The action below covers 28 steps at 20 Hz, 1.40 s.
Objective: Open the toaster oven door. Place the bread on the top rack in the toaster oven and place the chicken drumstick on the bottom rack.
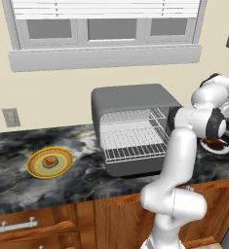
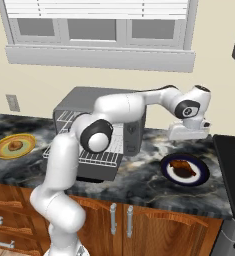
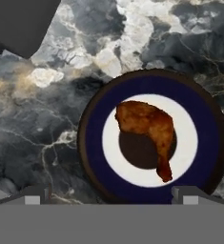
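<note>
The pincer (image 2: 189, 136), released with jaws wide, hangs over the one chicken drumstick (image 3: 148, 131) on a blue-rimmed plate (image 3: 208, 143), bare bench (image 3: 46, 124) open at its 9 o'clock. The toaster oven (image 1: 130, 97) stands with its door (image 1: 135, 168) down, two racks exposed. The left base view adds one bread (image 1: 49, 162) on a yellow plate (image 1: 35, 168), at the oven's 9 o'clock.
</note>
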Tool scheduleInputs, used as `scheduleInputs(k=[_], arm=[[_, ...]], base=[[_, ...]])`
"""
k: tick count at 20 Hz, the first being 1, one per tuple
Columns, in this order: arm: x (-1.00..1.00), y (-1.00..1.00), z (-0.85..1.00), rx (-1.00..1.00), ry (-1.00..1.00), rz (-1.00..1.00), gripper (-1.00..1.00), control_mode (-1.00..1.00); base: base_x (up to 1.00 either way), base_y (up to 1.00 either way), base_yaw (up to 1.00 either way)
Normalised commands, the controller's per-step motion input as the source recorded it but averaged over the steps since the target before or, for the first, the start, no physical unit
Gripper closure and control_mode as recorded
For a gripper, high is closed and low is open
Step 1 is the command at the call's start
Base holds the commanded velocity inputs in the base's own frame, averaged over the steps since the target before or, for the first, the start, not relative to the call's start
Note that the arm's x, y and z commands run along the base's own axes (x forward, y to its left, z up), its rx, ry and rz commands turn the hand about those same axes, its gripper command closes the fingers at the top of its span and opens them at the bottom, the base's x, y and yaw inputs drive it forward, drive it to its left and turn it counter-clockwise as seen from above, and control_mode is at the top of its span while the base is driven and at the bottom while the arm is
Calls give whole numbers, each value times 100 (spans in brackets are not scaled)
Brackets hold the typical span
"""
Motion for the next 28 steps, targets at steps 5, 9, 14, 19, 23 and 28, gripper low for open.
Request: scheduleInputs(k=[5,9,14,19,23,28], arm=[[14,0,-9,-3,0,-17,-100,-100],[13,-2,-17,-3,0,-18,-100,-100],[2,-3,-28,0,-5,-12,-100,-100],[0,-8,-27,-1,-9,-8,-100,-100],[0,-11,-24,-3,-5,-7,-100,-100],[3,-2,-18,-6,-5,-8,-100,-100]], base=[[0,0,0],[0,0,0],[0,0,0],[0,0,0],[0,0,0],[0,0,0]])
